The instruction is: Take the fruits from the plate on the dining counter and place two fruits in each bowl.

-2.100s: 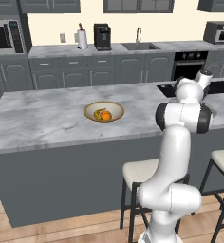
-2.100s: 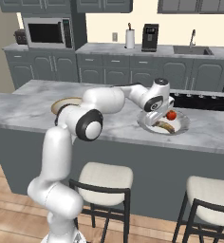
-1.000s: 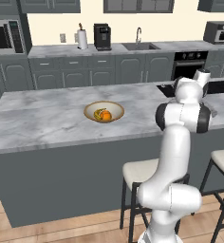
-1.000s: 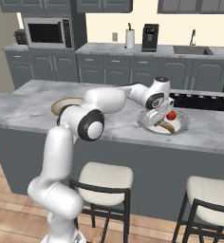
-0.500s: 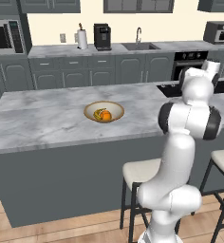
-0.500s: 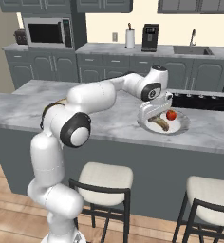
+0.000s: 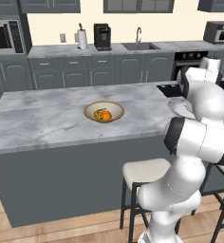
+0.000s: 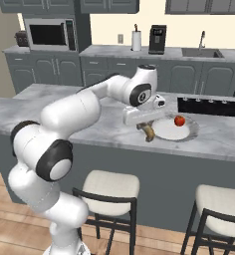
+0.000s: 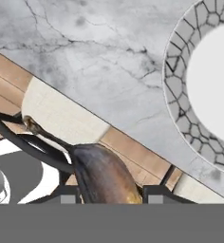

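Note:
My gripper (image 8: 147,128) hangs just above the dining counter (image 8: 89,124), shut on a dark brownish banana (image 8: 149,132) at the left edge of the plate (image 8: 188,133). In the hand view the banana (image 9: 103,174) sits between the fingertips, with the plate's grey rim (image 9: 176,95) at the right. A red fruit (image 8: 179,120) lies on the plate. In the left base view a tan bowl (image 7: 92,109) stands mid-counter holding an orange (image 7: 106,115) and a yellow piece.
Cream stools (image 8: 111,186) (image 8: 223,201) stand along the counter's near side. A dark cooktop (image 8: 209,105) lies behind the plate. The wall counter with sink (image 7: 137,46), coffee machine (image 7: 102,37) and microwave (image 8: 49,34) runs along the back.
The hand has risen and drawn left off the plate, carrying the banana with it. The red fruit stays on the plate.

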You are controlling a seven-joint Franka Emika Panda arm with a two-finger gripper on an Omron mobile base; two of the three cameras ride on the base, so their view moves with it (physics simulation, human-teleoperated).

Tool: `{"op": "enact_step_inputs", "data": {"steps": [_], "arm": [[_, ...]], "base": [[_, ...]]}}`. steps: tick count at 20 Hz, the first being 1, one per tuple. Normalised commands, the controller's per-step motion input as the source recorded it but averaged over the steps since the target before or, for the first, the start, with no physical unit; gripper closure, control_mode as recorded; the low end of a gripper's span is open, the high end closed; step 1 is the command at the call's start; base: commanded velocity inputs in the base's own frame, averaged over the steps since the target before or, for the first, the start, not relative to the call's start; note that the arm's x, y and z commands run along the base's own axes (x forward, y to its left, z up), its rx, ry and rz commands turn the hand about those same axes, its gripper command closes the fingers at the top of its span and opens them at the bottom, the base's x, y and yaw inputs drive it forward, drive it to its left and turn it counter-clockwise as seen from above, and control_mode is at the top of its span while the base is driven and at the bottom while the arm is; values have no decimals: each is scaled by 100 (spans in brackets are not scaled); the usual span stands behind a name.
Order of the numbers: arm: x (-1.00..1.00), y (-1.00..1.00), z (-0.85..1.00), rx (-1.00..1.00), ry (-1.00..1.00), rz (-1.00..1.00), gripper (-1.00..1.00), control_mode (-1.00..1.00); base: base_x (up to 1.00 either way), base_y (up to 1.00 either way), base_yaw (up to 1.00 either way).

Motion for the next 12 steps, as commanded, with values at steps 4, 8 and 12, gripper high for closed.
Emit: {"op": "enact_step_inputs", "data": {"steps": [4, 8, 12], "arm": [[-44, 81, 23, -2, 0, -29, 100, -100], [-24, 83, 19, 0, 0, -34, 100, -100], [-19, 75, 12, 0, 0, -37, 100, -100]], "base": [[0, 0, 0], [0, 0, 0], [0, 0, 0]]}}
